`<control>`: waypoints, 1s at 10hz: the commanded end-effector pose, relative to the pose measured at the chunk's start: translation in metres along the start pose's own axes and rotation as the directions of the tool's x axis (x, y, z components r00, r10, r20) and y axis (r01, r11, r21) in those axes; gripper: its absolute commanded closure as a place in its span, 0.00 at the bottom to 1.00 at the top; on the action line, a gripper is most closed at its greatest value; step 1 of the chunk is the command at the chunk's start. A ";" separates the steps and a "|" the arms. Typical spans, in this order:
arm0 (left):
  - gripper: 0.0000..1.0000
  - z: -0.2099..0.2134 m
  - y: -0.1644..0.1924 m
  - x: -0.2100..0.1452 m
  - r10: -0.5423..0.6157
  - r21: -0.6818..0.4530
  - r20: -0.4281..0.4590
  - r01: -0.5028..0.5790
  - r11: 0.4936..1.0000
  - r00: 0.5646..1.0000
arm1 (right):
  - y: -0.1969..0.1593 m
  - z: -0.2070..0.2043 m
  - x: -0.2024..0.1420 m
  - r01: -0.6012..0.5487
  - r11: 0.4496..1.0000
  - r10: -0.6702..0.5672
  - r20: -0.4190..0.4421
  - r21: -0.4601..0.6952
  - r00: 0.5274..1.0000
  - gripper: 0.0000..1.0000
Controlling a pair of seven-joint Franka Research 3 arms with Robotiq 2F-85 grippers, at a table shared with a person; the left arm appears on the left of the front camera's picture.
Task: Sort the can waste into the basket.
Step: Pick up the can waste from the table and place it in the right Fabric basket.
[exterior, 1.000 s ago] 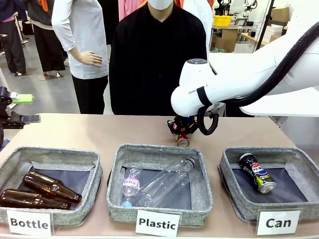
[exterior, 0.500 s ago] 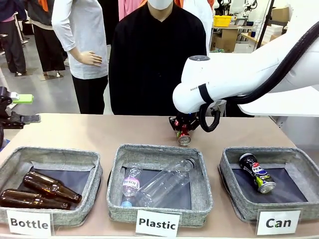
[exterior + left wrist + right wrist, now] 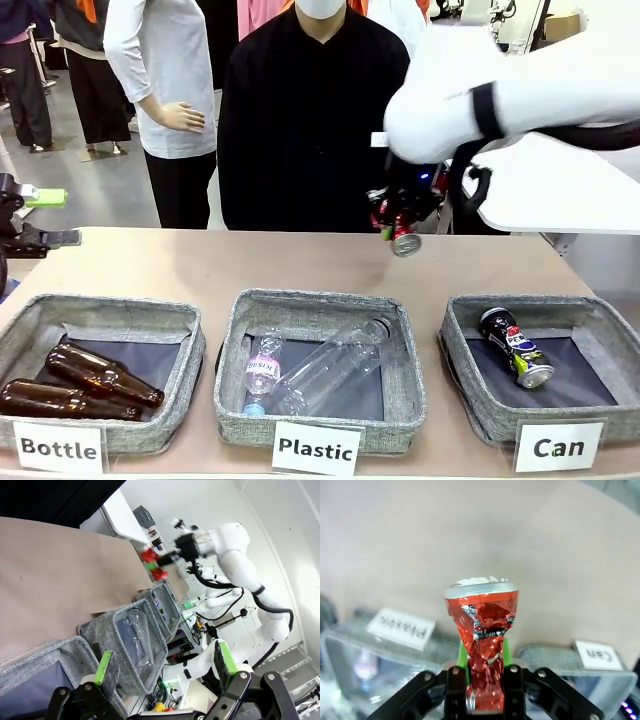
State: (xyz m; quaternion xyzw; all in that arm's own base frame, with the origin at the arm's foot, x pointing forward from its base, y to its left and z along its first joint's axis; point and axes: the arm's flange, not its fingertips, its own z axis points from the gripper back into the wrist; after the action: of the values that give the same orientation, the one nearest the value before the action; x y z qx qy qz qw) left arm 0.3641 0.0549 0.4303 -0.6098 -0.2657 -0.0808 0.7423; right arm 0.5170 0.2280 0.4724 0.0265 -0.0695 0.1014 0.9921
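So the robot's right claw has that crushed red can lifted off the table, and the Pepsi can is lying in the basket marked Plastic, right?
Not quite. The right gripper does hold the crushed red can up off the table, but the front view shows the Pepsi can lying in the basket marked Can. The basket marked Plastic holds clear plastic bottles.

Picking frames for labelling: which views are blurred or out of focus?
Front view: right gripper and crushed red can smeared by motion, baskets sharp. Right wrist view: can crisp, table and cards behind soft. Left wrist view: wide-angle bending, far arm slightly blurred.
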 end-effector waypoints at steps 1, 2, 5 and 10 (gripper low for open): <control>0.00 0.000 -0.003 0.001 0.009 -0.001 0.008 -0.009 1.000 1.000 | -0.021 0.020 -0.059 -0.198 0.980 0.200 -0.105 0.031 0.974 1.00; 0.00 0.000 -0.003 0.001 0.009 -0.001 0.008 -0.009 1.000 1.000 | -0.027 0.024 -0.076 -0.277 0.960 0.281 -0.184 0.049 0.942 1.00; 0.00 0.000 -0.003 0.001 0.009 -0.001 0.008 -0.009 1.000 1.000 | -0.061 0.020 -0.157 -0.367 0.930 0.363 -0.184 0.009 0.914 1.00; 0.00 0.000 -0.003 0.001 0.009 -0.001 0.008 -0.009 1.000 1.000 | -0.123 0.011 -0.235 -0.153 0.988 0.149 -0.154 -0.016 0.977 1.00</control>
State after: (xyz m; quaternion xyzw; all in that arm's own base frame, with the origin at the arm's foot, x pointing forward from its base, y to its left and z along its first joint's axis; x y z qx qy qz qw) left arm 0.3640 0.0549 0.4303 -0.6098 -0.2657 -0.0807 0.7423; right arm 0.3181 0.0663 0.4497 -0.0226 0.0085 0.2022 0.9790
